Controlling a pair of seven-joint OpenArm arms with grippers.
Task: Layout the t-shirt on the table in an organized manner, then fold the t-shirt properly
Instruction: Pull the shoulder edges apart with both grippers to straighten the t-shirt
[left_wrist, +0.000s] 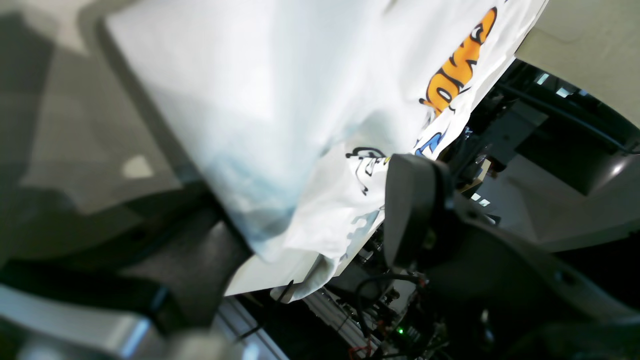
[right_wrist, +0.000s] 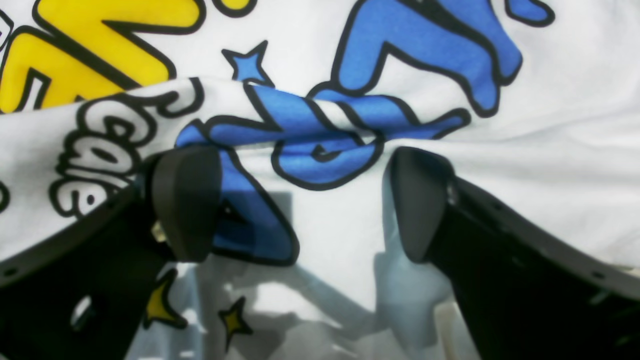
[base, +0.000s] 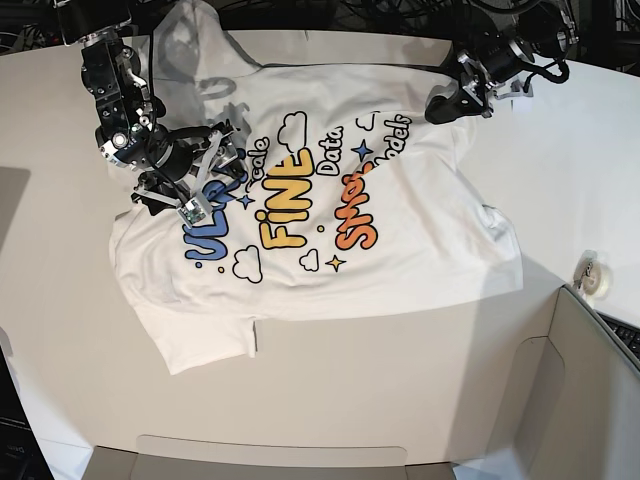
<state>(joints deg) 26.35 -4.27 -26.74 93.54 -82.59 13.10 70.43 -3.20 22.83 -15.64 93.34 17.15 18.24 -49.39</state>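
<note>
Both arms are showing black and silver metal joints trailing black cables. The right gripper (right_wrist: 305, 205) is wearing rounded matte black pads (right_wrist: 185, 200) on screw-dotted black fingers.

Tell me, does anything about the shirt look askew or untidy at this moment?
Yes. The white cotton t-shirt with the colourful cartoon print lies tilted on the large white table. A raised fold crosses the blue letters between the open right hand's fingers, and the bottom-left corner is creased.
</note>
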